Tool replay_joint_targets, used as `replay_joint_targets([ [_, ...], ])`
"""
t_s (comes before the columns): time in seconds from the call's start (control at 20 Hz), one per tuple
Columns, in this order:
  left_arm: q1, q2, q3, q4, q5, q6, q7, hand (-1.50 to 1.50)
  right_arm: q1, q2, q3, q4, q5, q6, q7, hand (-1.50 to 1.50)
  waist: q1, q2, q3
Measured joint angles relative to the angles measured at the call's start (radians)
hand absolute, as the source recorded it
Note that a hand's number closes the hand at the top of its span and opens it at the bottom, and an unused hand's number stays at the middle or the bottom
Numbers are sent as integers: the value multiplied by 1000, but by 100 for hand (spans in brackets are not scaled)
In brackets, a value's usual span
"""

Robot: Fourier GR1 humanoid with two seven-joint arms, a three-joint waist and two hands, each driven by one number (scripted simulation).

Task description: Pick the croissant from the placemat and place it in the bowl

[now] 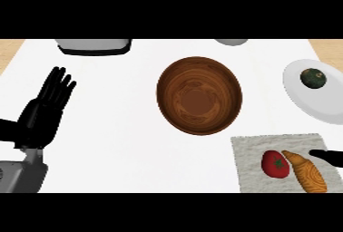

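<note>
Croissant [307,172] lies untouched on placemat [285,162], lower right; right hand [328,156] alongside, finger state indeterminate. Left hand [46,111] rests spread, left edge. Wooden bowl [199,95] awaits centrally.

A brown wooden bowl [199,95] sits mid-table [114,136]. At lower right, a grey placemat [251,149] carries a croissant [307,171] with a red tomato [275,163] touching its left side. The right robot hand [328,157] shows only as a dark tip at the right edge, just beside the croissant. The left robot hand [44,111] rests open at the left, fingers up. A white plate [305,97] holds a dark green fruit [313,78].
</note>
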Motion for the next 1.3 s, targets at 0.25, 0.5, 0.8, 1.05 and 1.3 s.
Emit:
replay_joint_targets([
  [0.25, 13, -9, 16, -34, 22, -15, 2, 0, -52, -154, 20, 8, 100, 79, 123, -150, 12, 2, -1],
  [0.5, 8, -16, 9, -35, 22, -25, -1, 0, -56, -320, 144, -14, 161, 313, 304, -150, 32, 10, -5],
  [0.8, -3, -27, -4, -43, 13, -21, 9, 0, -132, -437, 258, -94, 97, 662, 534, -150, 47, 11, -4],
  [1.05, -3, -34, 11, -58, 6, -9, 26, 0, -272, -383, 282, -170, -9, 830, 794, -150, 30, 7, -1],
  [1.3, 23, -49, 33, -56, -13, -23, 15, 0, -291, -265, 285, -216, 0, 843, 938, -150, 11, 4, 0],
])
